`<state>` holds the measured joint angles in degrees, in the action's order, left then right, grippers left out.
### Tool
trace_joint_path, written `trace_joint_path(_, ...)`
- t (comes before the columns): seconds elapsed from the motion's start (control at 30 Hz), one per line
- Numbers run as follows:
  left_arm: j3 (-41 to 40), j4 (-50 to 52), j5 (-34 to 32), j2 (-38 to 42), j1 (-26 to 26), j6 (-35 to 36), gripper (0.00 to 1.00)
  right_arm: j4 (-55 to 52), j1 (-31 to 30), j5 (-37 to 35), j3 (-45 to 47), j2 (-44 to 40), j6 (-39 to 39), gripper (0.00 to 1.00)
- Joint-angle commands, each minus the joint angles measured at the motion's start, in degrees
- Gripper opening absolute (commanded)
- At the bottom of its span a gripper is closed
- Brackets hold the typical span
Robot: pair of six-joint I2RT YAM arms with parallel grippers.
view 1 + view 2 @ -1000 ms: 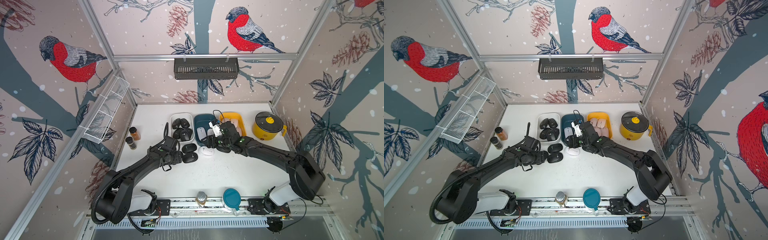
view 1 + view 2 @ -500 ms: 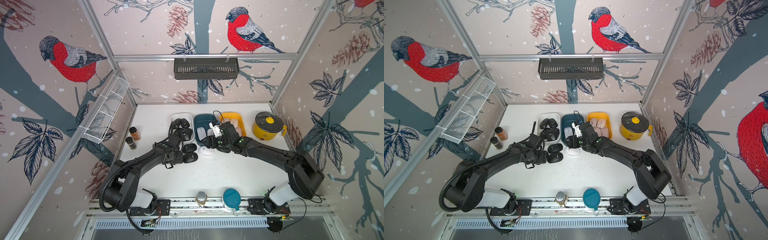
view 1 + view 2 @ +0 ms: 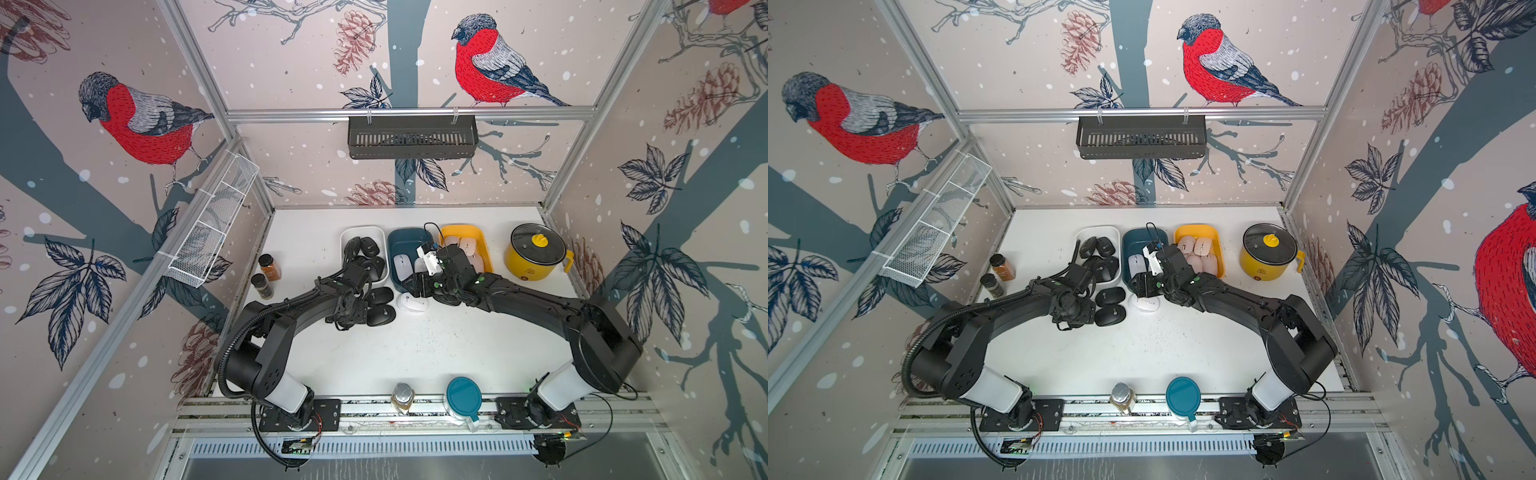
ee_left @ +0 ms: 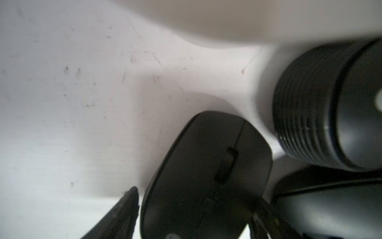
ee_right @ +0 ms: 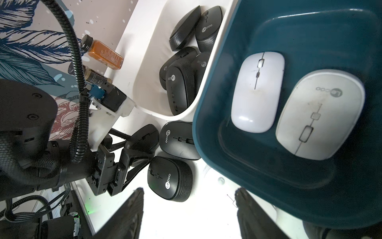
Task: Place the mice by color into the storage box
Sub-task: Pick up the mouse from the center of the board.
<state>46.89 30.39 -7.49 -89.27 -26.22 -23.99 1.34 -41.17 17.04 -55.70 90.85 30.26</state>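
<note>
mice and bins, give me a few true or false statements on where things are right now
1. The white bin holds black mice. True.
2. The teal bin is empty. False: two white mice show in it.
3. A white mouse lies on the table just outside the teal bin. True.
4. The right gripper is shut on a pink mouse. False: it is open and empty; the pink mice lie in the yellow bin.

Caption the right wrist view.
Two white mice in the teal bin; black mice in the white bin beside it.
</note>
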Motion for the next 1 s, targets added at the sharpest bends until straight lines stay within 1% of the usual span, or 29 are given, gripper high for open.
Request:
trace_joint_path(0.0, 0.7, 0.3, -1.8, -1.2, -0.1, 0.9, 0.79, -0.2, -0.1, 0.5, -0.6, 0.1, 0.7, 0.7)
trace_joint_path(0.27, 0.4, -0.7, -2.2, -1.6, 0.0, 0.6, 0.75, -0.6, -0.1, 0.0, -0.6, 0.3, 0.8, 0.7)
trace_joint_path(0.37, 0.0, -0.6, -2.0, -1.3, -0.1, 0.2, 0.72, -0.7, -0.1, -0.1, -0.7, 0.5, 0.9, 0.71)
trace_joint_path(0.47, -0.7, -0.6, -1.9, -0.4, -0.1, -0.7, 0.66, -0.7, -0.1, -0.1, -0.8, 0.6, 1.0, 0.7)
trace_joint_path(0.63, -1.8, -0.5, -3.7, 2.9, 0.0, -2.9, 0.62, -1.1, -0.1, -0.5, -0.8, 0.3, 1.3, 0.7)
trace_joint_path(0.97, -0.1, 3.3, -6.2, 10.4, -0.1, -5.2, 0.62, -2.1, -0.1, -2.0, -1.3, -1.2, 1.9, 0.71)
